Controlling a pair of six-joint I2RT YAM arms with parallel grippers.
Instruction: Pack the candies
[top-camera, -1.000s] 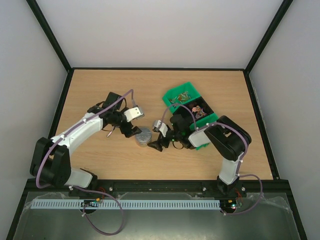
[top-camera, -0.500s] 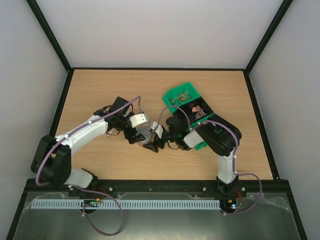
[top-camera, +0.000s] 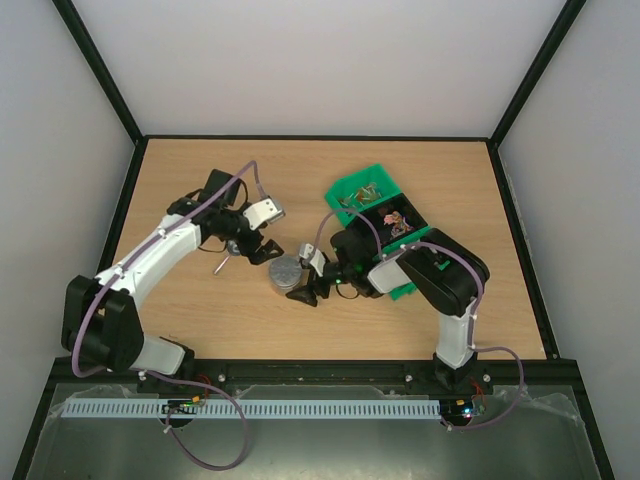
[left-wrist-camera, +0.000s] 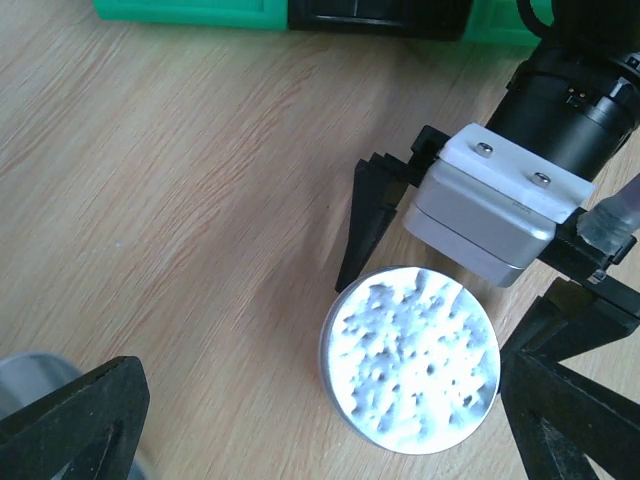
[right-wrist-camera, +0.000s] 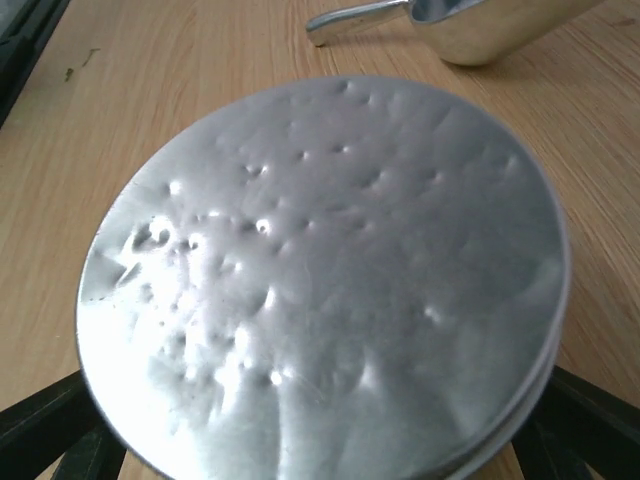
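Many tiny candies (top-camera: 398, 220) lie loose in the green bins (top-camera: 350, 183) at the far right of the table (top-camera: 200, 180), apart from both grippers. They look light, hard and smooth, so I judge they would roll and scatter if pinched one by one. The better hold is the handle of the metal scoop (right-wrist-camera: 470, 25), which lies on the wood just beyond the round silver lid (top-camera: 285, 272). The right gripper (top-camera: 300, 286) stands with its fingers spread wide on either side of that lid; whether the pads touch its rim I cannot tell. The left gripper (top-camera: 258, 250) hangs just to the far left of the lid, fingers wide apart and holding nothing.
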